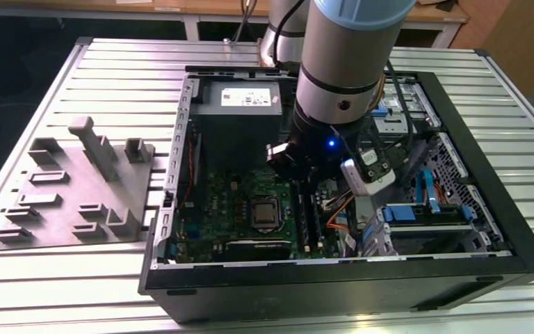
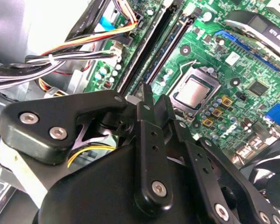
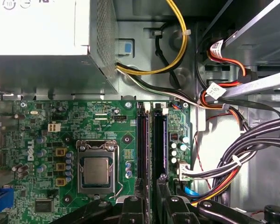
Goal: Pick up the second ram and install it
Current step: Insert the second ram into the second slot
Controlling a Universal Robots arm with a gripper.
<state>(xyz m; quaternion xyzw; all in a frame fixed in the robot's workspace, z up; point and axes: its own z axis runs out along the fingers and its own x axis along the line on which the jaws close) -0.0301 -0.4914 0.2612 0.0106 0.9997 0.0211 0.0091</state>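
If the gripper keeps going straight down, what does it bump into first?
Probably the memory slots on the green motherboard; the gripper points down right over them, though depth is hard to judge.

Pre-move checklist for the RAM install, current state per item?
1. Hand lined up with the memory slots: ok, in the first wrist view it sits at one end of the pair.
2. Second ram held or seated: cannot tell, both slots look equally dark.
3. Cable bundle off the slots: ok, it runs beside them and none crosses.
4. Processor socket clear of the hand: ok, it lies to one side of the slots.
5. Computer case open for access: ok, the arm reaches in from above.
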